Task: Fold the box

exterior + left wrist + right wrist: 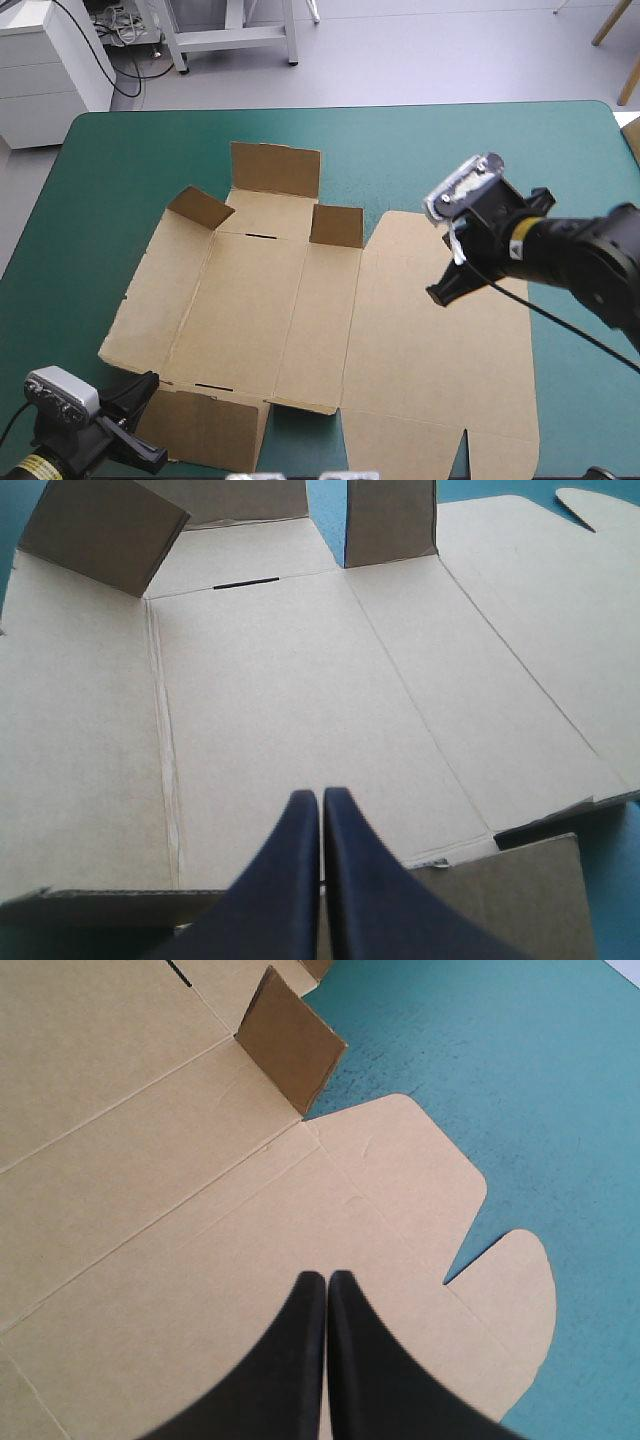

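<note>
Two grippers, each pinched to a point: the left gripper at the desk's near-left corner, over the box's near edge. The brown box lies mid-desk, mostly flat, three far flaps raised. The right gripper hangs over its right panel.

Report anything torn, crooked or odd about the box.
Nothing stands out. The box lies flat on the teal-green cover with no tear showing; only its far flaps and a near one stand up, bent at their creases.
</note>
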### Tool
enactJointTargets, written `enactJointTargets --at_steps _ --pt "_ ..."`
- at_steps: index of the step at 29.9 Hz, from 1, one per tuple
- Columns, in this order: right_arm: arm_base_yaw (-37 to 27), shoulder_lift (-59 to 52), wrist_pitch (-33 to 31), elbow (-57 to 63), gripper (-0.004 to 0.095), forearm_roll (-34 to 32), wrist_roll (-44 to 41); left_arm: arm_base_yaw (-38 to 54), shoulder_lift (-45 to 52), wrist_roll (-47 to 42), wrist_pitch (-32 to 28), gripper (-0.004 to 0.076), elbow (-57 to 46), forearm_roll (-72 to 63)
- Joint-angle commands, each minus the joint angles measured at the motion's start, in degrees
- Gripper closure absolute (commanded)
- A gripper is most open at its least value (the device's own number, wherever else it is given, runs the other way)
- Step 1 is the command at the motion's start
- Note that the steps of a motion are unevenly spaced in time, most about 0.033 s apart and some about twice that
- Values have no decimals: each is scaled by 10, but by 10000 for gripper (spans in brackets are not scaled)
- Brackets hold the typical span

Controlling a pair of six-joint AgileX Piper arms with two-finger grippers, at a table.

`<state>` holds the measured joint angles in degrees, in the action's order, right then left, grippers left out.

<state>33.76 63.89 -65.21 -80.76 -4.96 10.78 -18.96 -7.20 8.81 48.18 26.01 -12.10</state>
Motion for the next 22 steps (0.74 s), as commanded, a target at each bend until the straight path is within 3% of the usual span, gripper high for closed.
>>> enactJointTargets --at_steps 1,13,19,22 --pt "-2 -98 91 90 924 -7 -19 1 -8 -2 -43 731 14 -12" --pt "-2 -373 198 431 924 -7 -116 1 -8 -2 -43 731 14 -12" --pt "-2 -467 229 503 924 -6 -128 1 -8 0 -43 724 14 -13" --pt "-2 -491 226 516 924 -5 -138 1 -8 0 -43 664 14 -13"
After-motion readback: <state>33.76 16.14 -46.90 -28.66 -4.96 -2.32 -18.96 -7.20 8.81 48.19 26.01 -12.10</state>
